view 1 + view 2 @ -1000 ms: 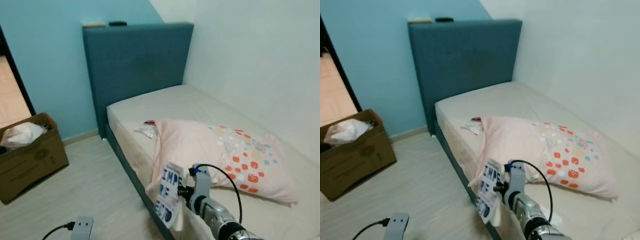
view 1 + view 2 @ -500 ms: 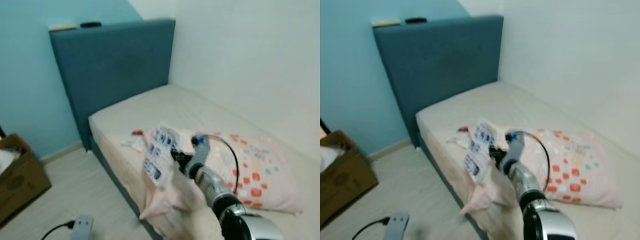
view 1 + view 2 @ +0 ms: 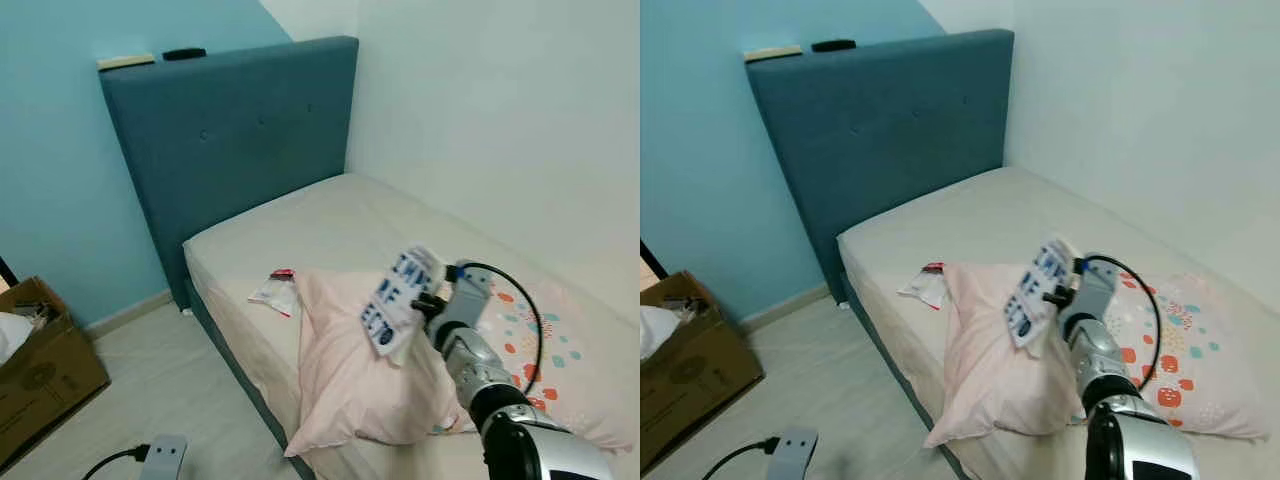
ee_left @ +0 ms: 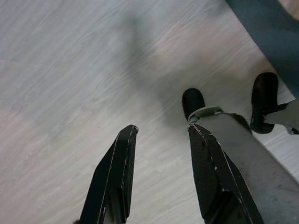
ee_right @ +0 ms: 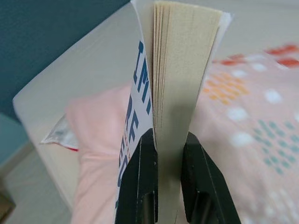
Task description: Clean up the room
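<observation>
My right gripper is shut on a white book with blue letters on its cover, held up over the pink pillow on the bed. The right wrist view shows the book edge-on, its pages pinched between the black fingers. A small crumpled wrapper lies on the mattress beside the pillow's far left corner. The left gripper hangs open above the wooden floor, next to my own leg and feet.
The bed stands against a blue headboard with two small items on top. A cardboard box with white stuff in it sits on the floor at the left. The white wall runs along the bed's far side.
My right arm has carried the book up and to the right, from the bed's near edge to above the pillow. The camera has also turned a little.
</observation>
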`<state>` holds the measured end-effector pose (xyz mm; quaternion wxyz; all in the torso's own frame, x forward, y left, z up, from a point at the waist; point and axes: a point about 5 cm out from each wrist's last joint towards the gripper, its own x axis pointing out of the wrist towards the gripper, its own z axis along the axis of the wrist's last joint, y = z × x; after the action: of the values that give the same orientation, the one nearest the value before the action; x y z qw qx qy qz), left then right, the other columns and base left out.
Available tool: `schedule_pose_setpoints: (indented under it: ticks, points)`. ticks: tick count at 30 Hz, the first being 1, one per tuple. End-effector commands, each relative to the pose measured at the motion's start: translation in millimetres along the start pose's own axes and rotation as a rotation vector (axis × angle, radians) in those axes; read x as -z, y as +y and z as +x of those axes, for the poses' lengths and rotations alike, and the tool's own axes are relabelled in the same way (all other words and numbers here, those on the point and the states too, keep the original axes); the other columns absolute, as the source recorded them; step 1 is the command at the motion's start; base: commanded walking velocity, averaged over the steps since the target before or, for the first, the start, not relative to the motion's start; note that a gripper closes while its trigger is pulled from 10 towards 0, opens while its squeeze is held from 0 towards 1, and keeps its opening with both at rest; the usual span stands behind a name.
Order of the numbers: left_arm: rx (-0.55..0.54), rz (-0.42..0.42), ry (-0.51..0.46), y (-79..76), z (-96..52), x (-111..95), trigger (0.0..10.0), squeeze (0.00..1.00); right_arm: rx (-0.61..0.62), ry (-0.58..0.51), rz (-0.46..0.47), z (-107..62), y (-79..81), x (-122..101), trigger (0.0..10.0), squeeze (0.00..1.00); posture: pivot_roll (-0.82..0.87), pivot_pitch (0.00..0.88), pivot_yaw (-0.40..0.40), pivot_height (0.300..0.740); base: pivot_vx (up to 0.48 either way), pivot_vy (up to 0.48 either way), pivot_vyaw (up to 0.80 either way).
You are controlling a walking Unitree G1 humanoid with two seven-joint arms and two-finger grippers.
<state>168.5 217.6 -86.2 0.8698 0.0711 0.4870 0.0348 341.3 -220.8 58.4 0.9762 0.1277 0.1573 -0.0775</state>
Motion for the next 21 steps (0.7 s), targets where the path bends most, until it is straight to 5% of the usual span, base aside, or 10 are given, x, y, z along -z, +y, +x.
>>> schedule_pose_setpoints:
  ticks: [1,2,3,11,20,21]
  points:
    - [0.001,0.024,0.016,3.1,-0.6,4,10.0,0.00,0.032,0.056,0.023,-4.3,-6.3,15,10.0,0.56,-0.05,0.000,-0.032,0.740,0.000,0.000,0.00]
    - [0.001,0.027,0.015,3.4,-0.6,4,10.0,0.00,0.046,0.062,0.022,-5.7,-8.8,18,10.0,0.84,-0.05,0.000,-0.032,0.740,0.000,0.000,0.00]
    - [0.000,0.028,0.014,4.2,-0.7,4,10.0,0.00,0.052,0.065,0.038,-6.8,-9.8,21,10.0,1.00,-0.04,0.000,-0.030,0.740,0.000,0.000,0.00]
    - [-0.009,0.040,0.009,9.2,-0.7,2,10.0,0.00,0.146,0.062,0.040,-8.3,-16.4,23,10.0,1.00,-0.04,0.000,-0.020,0.740,0.000,0.000,0.00]
    - [0.003,0.030,0.002,5.5,-0.3,0,10.0,0.00,0.356,0.060,-0.095,-14.9,-50.0,16,10.0,1.00,-0.06,0.000,-0.021,0.740,0.000,0.000,0.00]
    - [0.005,0.028,0.005,4.5,-0.3,1,10.0,0.00,0.372,0.080,-0.107,-17.0,-54.6,19,10.0,0.62,-0.07,0.000,-0.024,0.740,0.000,0.000,0.00]
